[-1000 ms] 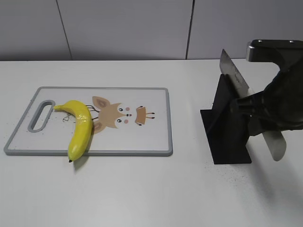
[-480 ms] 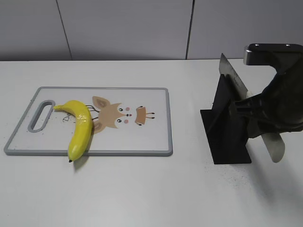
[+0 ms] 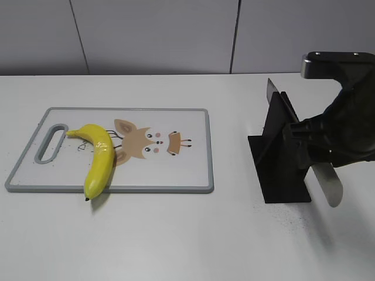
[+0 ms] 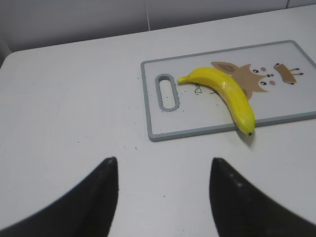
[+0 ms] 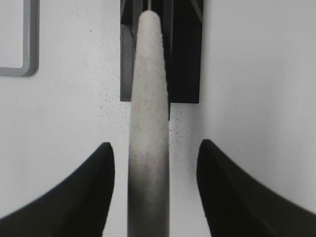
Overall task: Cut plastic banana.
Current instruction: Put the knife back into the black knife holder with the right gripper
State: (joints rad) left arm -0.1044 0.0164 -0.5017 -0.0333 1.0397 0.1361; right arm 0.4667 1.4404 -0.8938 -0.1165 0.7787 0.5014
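Note:
The plastic banana (image 3: 99, 159) is whole and lies on the left part of the cutting board (image 3: 181, 170), its dark tip past the board's front edge. It also shows in the left wrist view (image 4: 228, 95). A knife (image 3: 280, 100) with a pale handle (image 5: 148, 128) rests tilted in a black stand (image 3: 281, 172) on the right. My right gripper (image 5: 155, 144) is open, one finger on each side of the handle with gaps on both sides. My left gripper (image 4: 163, 160) is open and empty over bare table, near the board's handle end (image 4: 168, 92).
The white board has a grey rim, a handle slot and a cartoon animal print (image 3: 143, 143). A grey wall runs behind the white table. The right arm's bulk (image 3: 345, 129) hangs over the stand's right side.
The knife has tipped lower and shifted left in the stand, its blade tip dropping. The right arm has hardly moved. The banana and board have not moved.

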